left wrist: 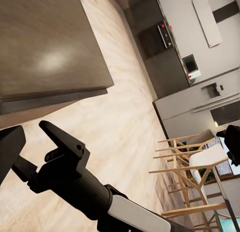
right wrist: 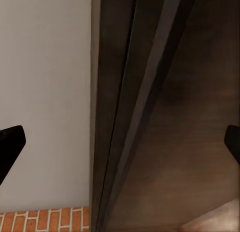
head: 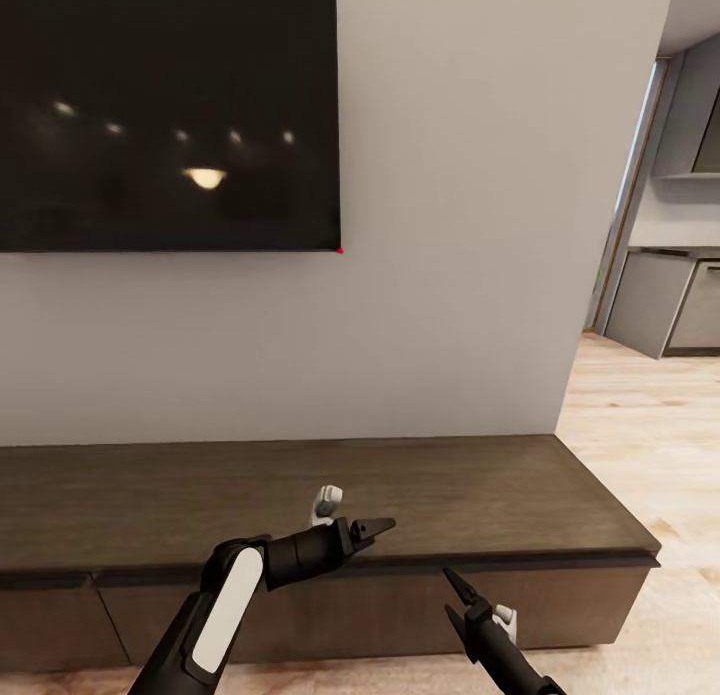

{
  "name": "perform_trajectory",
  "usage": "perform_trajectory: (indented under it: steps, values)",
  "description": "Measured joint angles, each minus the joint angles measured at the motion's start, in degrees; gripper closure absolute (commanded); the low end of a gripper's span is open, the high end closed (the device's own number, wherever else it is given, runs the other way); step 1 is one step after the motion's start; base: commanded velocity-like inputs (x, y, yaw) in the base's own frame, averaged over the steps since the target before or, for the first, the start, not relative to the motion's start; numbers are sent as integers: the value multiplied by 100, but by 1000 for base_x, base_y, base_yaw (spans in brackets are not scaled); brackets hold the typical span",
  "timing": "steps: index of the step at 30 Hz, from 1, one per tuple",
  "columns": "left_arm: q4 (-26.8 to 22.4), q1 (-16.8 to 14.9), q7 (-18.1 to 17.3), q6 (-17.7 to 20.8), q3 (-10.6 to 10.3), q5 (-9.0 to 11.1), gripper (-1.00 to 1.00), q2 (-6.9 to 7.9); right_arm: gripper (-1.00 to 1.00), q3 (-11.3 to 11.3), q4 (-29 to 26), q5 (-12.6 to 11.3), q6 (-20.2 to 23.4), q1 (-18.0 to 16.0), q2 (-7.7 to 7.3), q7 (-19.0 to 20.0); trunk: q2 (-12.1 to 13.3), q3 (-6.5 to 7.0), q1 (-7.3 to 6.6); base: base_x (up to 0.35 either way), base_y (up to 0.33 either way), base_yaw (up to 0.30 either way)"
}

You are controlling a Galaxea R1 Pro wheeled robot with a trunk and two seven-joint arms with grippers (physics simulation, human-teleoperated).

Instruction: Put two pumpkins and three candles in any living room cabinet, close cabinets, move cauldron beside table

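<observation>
— Both tools hang low before the robot: left tool (head: 368, 525) at 6 o'clock, right tool (head: 458, 583) at 5 o'clock. Fingers are spread, holding nothing.

— And the cabinet (head: 300, 495)?

— It stretches from 9 to 3 o'clock under the television (head: 165, 110). Its drawer fronts look closed and its top is bare.

— Progress?

— I cannot judge what is stored; no pumpkins, candles or cauldron visible here.

The cabinet (head: 300, 485) under the left gripper (head: 365, 528) is dark matt wood with visible grain; the floor (head: 640, 425) beyond it is pale wood planks.
</observation>
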Motion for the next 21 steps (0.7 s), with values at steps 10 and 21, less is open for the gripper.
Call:
perform_trajectory:
  steps: [10, 21]
  values:
    - [0, -2, -3, 4, 0, -3, -100, 1, -100, 0, 0, 3, 0, 0, 0, -42, -6, -110, 13, 0, 0, 0]
    - [7, -2, 8, -3, -2, -1, -100, 0, -100, 0, 0, 2, -8, 0, 0, -42, -7, -111, 13, 0, 0, 0]
